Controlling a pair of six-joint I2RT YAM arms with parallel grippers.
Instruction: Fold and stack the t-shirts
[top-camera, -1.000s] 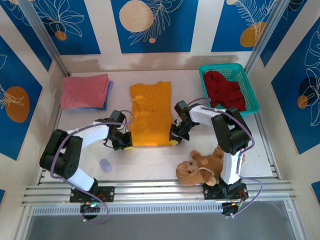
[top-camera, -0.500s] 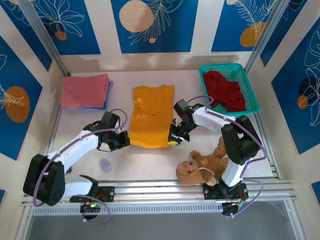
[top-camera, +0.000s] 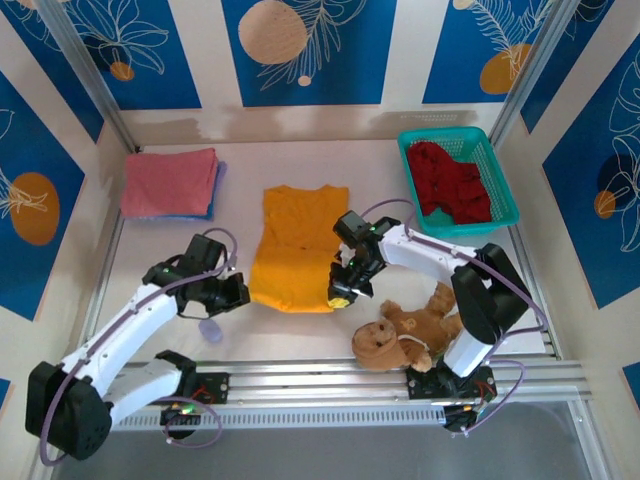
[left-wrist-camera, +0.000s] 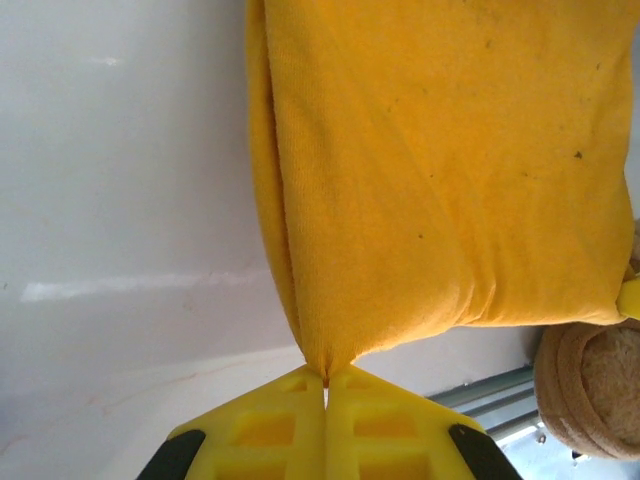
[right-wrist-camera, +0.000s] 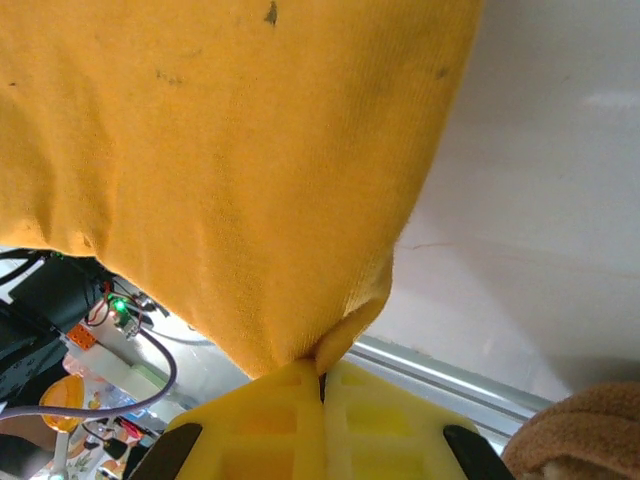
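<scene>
At the far left, a folded salmon-pink cloth t-shirt (top-camera: 168, 181) rests on a blue one (top-camera: 219, 178). The left gripper (top-camera: 232, 292), jaws pressed together, pinches the near left corner of the mustard-orange cloth t-shirt (top-camera: 298, 245) lying mid-table. The right gripper (top-camera: 342, 290) pinches its near right corner likewise. The fold should go best with both corners raised level and carried together toward the collar. A brown plush teddy bear (top-camera: 405, 330) crowds the right arm. A dark red t-shirt (top-camera: 450, 180) waits in the teal plastic mesh basket (top-camera: 505, 190).
</scene>
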